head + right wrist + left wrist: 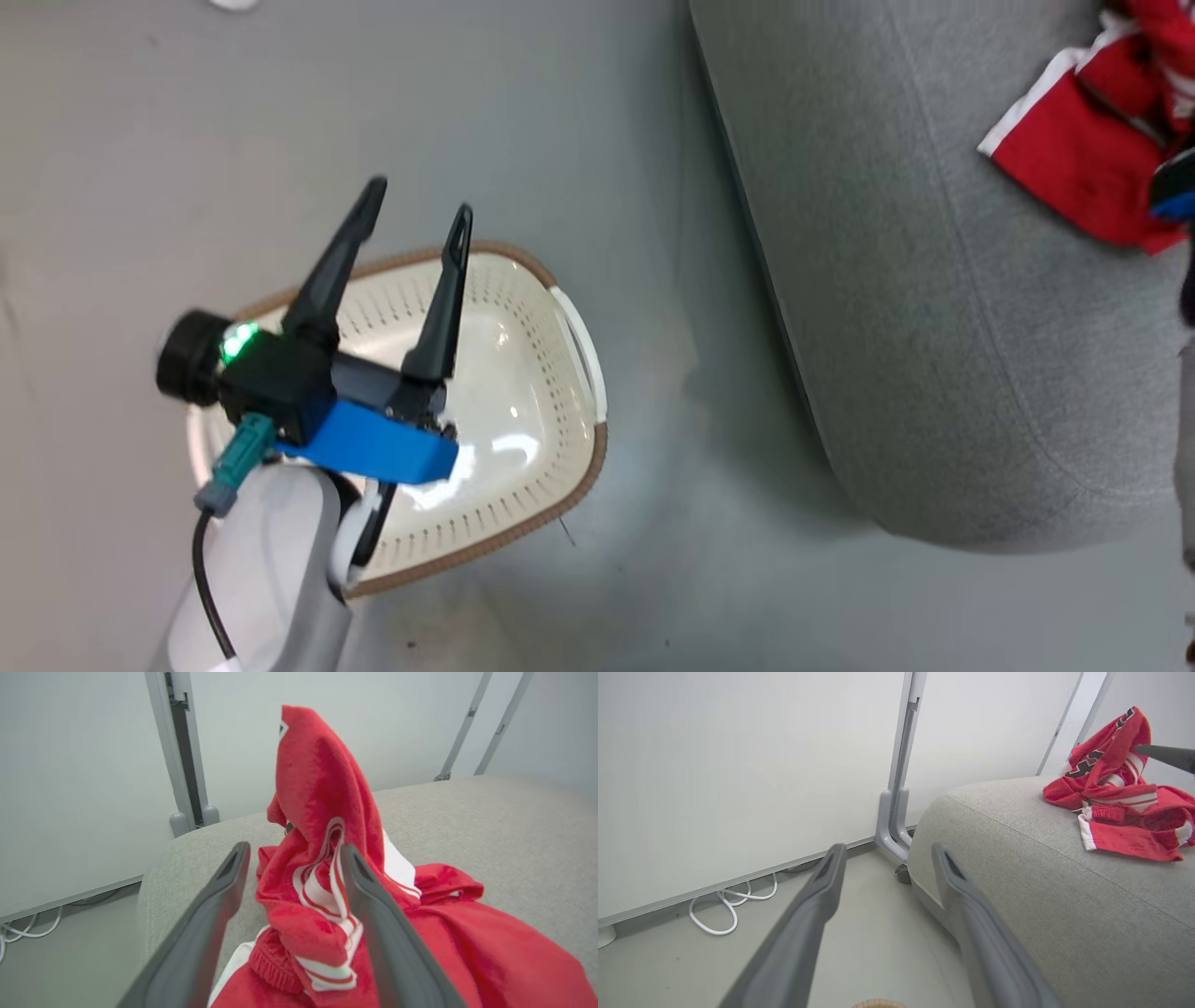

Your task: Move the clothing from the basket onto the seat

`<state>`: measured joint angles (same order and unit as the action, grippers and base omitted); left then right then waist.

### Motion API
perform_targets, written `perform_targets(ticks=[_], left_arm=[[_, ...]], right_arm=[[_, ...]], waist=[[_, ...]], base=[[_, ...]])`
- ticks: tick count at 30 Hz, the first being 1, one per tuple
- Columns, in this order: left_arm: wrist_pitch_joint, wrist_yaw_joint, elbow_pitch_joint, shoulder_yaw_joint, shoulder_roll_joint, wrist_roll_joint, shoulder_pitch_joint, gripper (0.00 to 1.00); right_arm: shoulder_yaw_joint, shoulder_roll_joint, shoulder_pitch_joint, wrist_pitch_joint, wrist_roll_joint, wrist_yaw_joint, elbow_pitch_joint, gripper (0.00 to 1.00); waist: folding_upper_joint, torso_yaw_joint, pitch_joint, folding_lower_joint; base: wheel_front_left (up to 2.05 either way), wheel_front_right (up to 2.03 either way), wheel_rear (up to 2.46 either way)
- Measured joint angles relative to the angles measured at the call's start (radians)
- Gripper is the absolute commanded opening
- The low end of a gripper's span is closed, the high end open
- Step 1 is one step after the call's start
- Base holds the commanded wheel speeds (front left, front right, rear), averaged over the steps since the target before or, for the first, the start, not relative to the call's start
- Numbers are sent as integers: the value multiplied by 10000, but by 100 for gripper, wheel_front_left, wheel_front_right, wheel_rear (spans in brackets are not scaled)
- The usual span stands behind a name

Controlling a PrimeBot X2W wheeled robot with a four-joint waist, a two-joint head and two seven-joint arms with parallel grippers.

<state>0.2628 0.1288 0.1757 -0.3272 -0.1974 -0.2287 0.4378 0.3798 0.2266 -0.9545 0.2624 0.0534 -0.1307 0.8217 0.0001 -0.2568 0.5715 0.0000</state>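
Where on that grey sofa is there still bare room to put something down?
The seat is bare from its rounded end up to the red clothing, and behind the pile. It is crowded at the pile, where the open right gripper sits. The basket on the floor looks empty too, under the left gripper.

Basket (571, 411): glossy smooth cream plastic, perforated wall, brown woven-look rim. Seat (896, 308): matt light-grey woven cloth, slightly rough, stitched seam. Clothing (322, 788): thin red fabric, fuzzy-looking close up, ribbed cuff, white trim. Left end effector (418, 198): matt dark plastic fingers. Floor (560, 112): smooth grey, faint sheen. Wall (714, 765): smooth matt white.
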Motion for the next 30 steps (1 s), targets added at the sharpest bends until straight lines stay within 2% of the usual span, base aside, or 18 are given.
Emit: perform_targets(ticks=[10, 13, 22, 30], left_arm=[[2, 0, 639, 1020, 767, -251, -1611, 100], [0, 0, 729, 1615, 1016, -224, -2199, 100], [0, 0, 949, 2477, 1275, -136, -3252, 100], [0, 0, 1168, 2872, 1367, -188, -3780, 100]], right_arm=[[-1958, -209, 3198, 0, 491, 0, -2180, 100], [-2422, -472, 4645, -249, 639, 0, -3392, 100], [-2660, -1277, 7081, -1129, 460, 0, -5781, 100], [-2871, -1670, 8393, -1329, 288, 0, -6429, 100]], waist=[[0, 674, -2328, -3], [0, 1085, -3127, -3], [0, 2065, -4463, -2], [0, 2773, -5215, -2]], base=[[0, 0, 0], [0, 0, 0], [0, 0, 0], [0, 0, 0]])
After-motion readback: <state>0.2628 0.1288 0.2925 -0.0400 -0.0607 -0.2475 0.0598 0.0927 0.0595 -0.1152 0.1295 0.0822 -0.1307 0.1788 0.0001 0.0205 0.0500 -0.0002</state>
